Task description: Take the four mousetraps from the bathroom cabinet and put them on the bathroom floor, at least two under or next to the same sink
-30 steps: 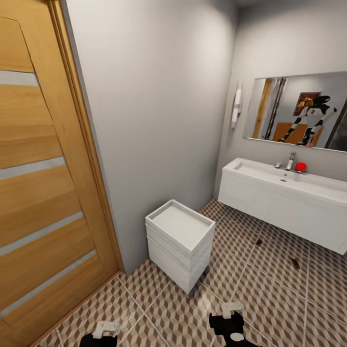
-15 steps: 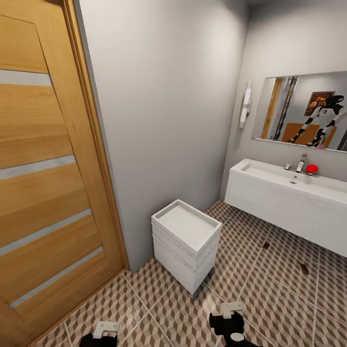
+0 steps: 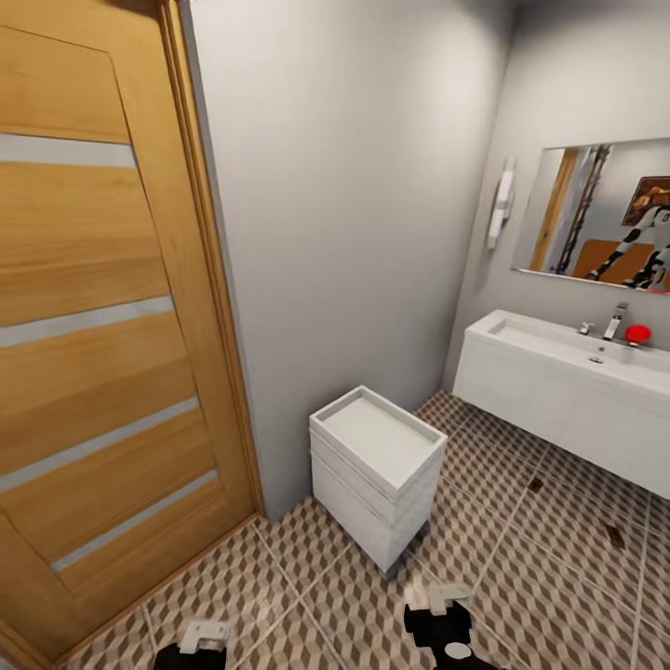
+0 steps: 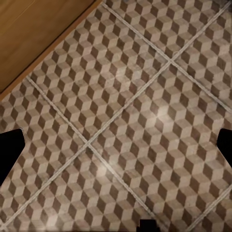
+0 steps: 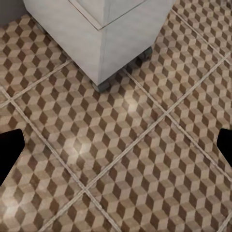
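In the bathroom, the whole head view has shifted since the earlier pictures: the wooden door point(image 3: 102, 326) now takes up more of the left side, while the grey wall point(image 3: 354, 214), the mirror point(image 3: 605, 219) and the sink point(image 3: 568, 391) sit further to the right. This uniform shift indicates that the camera has turned left with the robot; the fixtures themselves have not moved. The bathroom floor point(image 3: 521, 558) with its cube-pattern tiles runs from the door to below the sink. The white drawer unit point(image 3: 377, 470) stands on that floor near the wall, between door and sink. On the sink, a chrome tap point(image 3: 614, 321) and a red ball point(image 3: 637, 333) stand close together. Two small dark flat shapes, judged to be mousetraps point(image 3: 535, 485), lie on the tiles just in front of the sink, a second at point(image 3: 614, 534); detail is too small to confirm. This suggests the sink condition is probably met, and that the turn is a move toward the cabinet for the remaining traps. The left gripper point(image 4: 116, 145) hangs over bare tiles beside the door, fingers spread wide, holding nothing. The right gripper point(image 5: 116, 145) hangs over tiles near the foot of the drawer unit, likewise spread wide and empty.
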Tool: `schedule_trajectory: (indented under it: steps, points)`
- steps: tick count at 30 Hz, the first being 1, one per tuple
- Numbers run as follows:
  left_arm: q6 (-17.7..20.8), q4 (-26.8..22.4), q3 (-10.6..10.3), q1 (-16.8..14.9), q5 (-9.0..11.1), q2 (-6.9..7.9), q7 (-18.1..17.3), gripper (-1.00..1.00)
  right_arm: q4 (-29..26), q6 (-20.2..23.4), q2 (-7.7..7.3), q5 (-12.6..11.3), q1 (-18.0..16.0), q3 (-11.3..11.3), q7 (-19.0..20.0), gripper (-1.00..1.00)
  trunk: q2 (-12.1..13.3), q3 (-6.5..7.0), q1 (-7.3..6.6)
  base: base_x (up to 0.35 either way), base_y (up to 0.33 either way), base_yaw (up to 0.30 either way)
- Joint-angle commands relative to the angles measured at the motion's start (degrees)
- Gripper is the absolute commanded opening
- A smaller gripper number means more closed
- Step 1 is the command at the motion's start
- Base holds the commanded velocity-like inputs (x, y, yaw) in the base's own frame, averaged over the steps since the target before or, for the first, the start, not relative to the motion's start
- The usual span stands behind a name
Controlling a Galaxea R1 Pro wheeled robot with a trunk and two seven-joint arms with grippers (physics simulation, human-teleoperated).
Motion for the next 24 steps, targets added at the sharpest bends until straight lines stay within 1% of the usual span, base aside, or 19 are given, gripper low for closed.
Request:
schedule_trajectory:
  steps: [1, 24]
  points:
    - [-0.3, 0.2, -0.5, -0.1, 0.4, -0.05, 0.0, 1.0, 0.1, -0.2, 0.01, -0.5, -0.1, 0.5, -0.2, 1.0, -0.1, -0.13, 0.04, 0.0, 0.0, 0.247]
    - [-0.3, 0.2, -0.5, -0.1, 0.4, -0.05, 0.0, 1.0, 0.1, -0.2, 0.01, -0.5, -0.1, 0.5, -0.2, 1.0, -0.1, -0.13, 0.04, 0.0, 0.0, 0.253]
